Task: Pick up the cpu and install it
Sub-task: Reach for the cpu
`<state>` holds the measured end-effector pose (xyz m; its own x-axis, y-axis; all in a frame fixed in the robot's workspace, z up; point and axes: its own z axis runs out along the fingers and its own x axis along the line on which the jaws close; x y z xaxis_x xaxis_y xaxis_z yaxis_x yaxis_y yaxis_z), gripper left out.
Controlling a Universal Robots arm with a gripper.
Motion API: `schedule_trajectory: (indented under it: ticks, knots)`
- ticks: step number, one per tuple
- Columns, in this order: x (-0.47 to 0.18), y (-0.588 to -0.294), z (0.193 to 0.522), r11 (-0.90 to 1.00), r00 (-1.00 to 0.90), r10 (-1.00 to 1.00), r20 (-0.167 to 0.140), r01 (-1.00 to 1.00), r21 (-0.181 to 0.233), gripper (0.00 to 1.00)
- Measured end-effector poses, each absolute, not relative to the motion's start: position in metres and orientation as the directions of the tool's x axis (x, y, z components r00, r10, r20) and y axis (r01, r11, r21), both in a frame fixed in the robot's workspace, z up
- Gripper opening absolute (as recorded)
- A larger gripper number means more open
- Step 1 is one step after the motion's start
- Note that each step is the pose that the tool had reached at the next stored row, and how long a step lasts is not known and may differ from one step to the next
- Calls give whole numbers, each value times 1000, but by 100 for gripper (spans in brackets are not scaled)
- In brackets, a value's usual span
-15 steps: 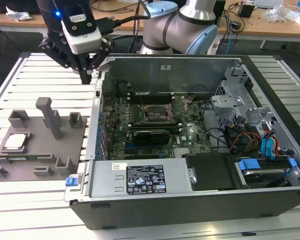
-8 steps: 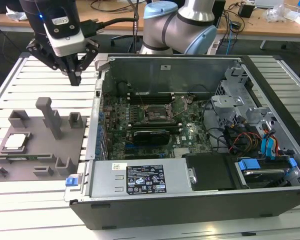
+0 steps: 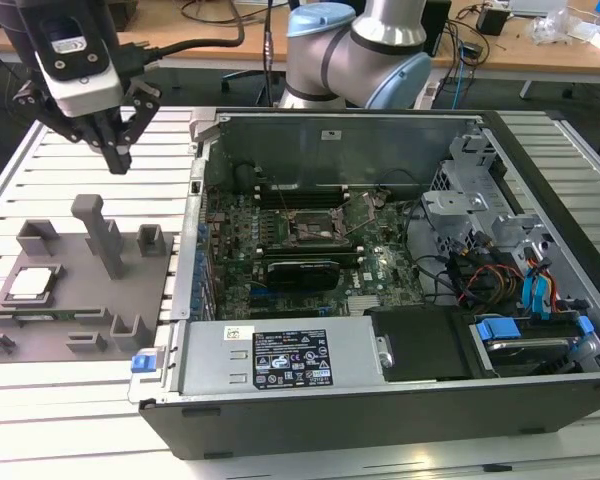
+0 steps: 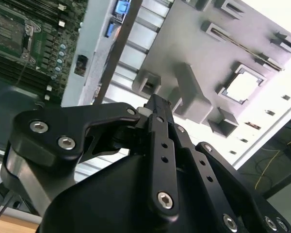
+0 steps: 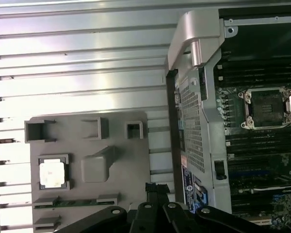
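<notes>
In the exterior view we see the grey tray (image 3: 80,282) lying on the counter (image 3: 80,420). The cpu (image 3: 32,283) lies flat in a square pocket of the tray, on the tray's side away from the computer case (image 3: 380,410). Its shiny top faces up. It is square, so no side is longer than another, and its edges run along the tray's edges. The tool (image 3: 118,160) hangs high above the tray's far edge, well apart from the cpu, and it points down. Its two fingers meet at the tip and hold nothing. The arm (image 3: 365,45) rises with its big blue-grey joints beyond the case, behind its far long side.

In the second wrist view we look along the tool (image 4: 157,103) down to the tray (image 4: 184,34). The black fingers (image 4: 161,136) are pressed together with nothing between them. The cpu (image 4: 242,87) sits bright in its pocket. The tray's tall post (image 4: 191,94) stands between it and the tool tip.

In the first wrist view the cpu (image 5: 53,173) lies flat, top up, by the tray's (image 5: 131,170) edge away from the case (image 5: 194,116). The post (image 5: 99,165) is just beside it. The tool (image 5: 155,187) shows at the tray's corner near the case. The dark square socket (image 5: 266,108) sits inside the case, well apart from the tray.
</notes>
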<state>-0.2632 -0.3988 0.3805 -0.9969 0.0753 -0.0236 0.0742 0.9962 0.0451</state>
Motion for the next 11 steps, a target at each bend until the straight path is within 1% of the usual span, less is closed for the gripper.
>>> schedule_trajectory:
  ticks: [11]
  knots:
    - [-299, -399, 378, 996, -997, 75, -24, 74, 45, 11]
